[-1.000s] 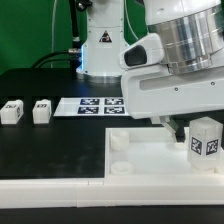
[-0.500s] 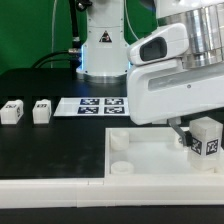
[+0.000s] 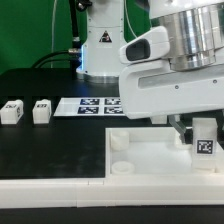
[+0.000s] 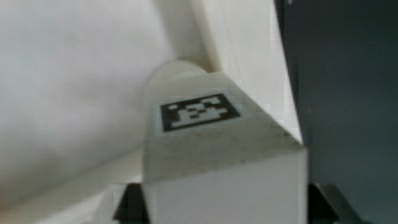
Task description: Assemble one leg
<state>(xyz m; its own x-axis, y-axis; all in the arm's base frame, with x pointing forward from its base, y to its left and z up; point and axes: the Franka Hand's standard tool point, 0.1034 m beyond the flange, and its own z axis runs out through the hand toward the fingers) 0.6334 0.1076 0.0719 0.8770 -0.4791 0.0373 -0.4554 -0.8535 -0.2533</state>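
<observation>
My gripper [image 3: 197,131] is shut on a leg [image 3: 205,139], a small white block with a black-and-white tag. It holds the leg upright on or just above the right part of the large white panel [image 3: 150,160]. In the wrist view the leg [image 4: 205,140] fills the space between the two dark fingers [image 4: 128,205], tag facing the camera, with the gripper [image 4: 222,208] closed round its sides. Two more legs [image 3: 11,111] [image 3: 41,110] lie on the black table at the exterior view's left.
The panel has round sockets [image 3: 118,141] near its left corner. The marker board [image 3: 95,105] lies behind it. The robot's base [image 3: 100,45] stands at the back. A white rail [image 3: 50,190] runs along the table's front edge.
The wrist has turned and the gripper has closed on the leg. The leg has stayed over the panel's right part, turned a little and sits at the same height.
</observation>
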